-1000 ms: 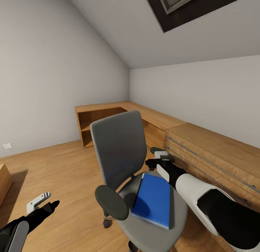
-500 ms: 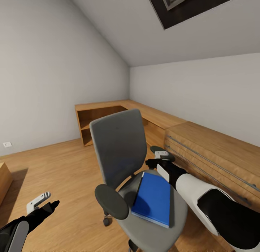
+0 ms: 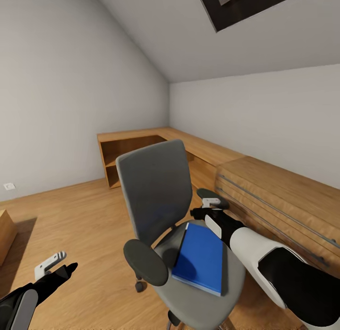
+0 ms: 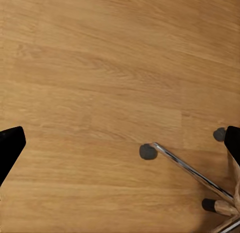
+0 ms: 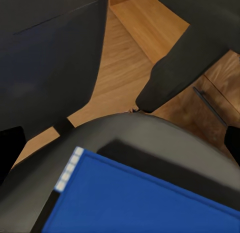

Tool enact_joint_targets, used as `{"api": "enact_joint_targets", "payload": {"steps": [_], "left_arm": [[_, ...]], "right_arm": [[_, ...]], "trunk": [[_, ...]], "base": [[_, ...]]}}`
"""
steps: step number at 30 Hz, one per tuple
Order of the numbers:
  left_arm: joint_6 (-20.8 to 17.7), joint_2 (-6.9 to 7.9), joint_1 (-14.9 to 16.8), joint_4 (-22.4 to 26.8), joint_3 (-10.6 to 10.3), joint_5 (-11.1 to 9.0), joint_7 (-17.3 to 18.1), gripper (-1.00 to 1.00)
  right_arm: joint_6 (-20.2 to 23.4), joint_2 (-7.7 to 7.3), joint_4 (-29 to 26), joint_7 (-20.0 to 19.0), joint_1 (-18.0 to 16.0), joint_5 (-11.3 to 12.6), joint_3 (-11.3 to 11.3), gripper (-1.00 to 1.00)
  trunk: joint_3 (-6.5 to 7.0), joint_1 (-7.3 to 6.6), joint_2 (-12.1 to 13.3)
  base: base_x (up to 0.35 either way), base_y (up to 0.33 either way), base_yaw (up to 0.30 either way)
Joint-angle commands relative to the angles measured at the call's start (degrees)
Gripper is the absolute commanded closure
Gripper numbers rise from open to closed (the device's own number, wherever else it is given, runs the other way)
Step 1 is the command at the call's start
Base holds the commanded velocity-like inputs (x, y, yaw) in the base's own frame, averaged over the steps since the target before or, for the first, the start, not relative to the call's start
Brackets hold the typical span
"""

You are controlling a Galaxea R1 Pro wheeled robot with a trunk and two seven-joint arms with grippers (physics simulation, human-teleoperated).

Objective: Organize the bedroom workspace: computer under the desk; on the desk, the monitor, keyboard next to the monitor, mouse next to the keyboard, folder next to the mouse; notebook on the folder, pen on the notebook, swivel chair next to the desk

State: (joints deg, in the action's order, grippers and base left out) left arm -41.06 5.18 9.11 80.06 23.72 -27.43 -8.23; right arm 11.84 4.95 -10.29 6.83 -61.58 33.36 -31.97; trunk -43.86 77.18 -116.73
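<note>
The swivel chair (image 3: 153, 190) stands right in front of me, its grey back turned to the left and its seat (image 3: 198, 297) toward me. A blue folder (image 3: 200, 259) lies flat on the seat. My right gripper (image 3: 196, 213) hovers open just above the folder's far edge, beside the chair's right armrest (image 3: 211, 196). In the right wrist view the folder (image 5: 145, 203) sits close below the gripper (image 5: 120, 140), whose fingers are spread wide. My left gripper (image 3: 63, 264) hangs open low at the left over bare floor; the left wrist view has the chair's chrome leg (image 4: 190, 168) and a castor (image 4: 148, 151).
A light-wood shelving unit (image 3: 130, 152) runs along the far corner. A light-wood drawer chest (image 3: 283, 202) stands close at the right, behind the chair. A wooden box edge (image 3: 4, 235) shows at the far left. Open wood floor (image 3: 80, 216) lies to the left.
The whole picture has drifted slightly upward, so the camera moved. Both arms hold the same pose, and the folder stays on the seat.
</note>
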Motion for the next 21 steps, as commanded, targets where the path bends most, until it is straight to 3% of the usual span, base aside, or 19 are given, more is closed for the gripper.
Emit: {"api": "enact_joint_targets", "payload": {"steps": [1, 21], "left_arm": [[-0.3, 0.01, 0.0, 0.0, 0.0, -0.6, -0.5, -1.0], [-0.3, 0.01, 0.0, 0.0, 0.0, -0.6, -0.5, -1.0]], "right_arm": [[0.3, -0.02, -0.1, 0.4, 0.0, 0.5, -0.5, -1.0], [0.3, -0.02, -0.1, 0.4, 0.0, 0.5, -0.5, -1.0]], "trunk": [[-0.15, -0.01, 0.0], [-1.88, -0.01, 0.0]], "base": [[0.0, 0.0, 0.0], [0.0, 0.0, 0.0]]}}
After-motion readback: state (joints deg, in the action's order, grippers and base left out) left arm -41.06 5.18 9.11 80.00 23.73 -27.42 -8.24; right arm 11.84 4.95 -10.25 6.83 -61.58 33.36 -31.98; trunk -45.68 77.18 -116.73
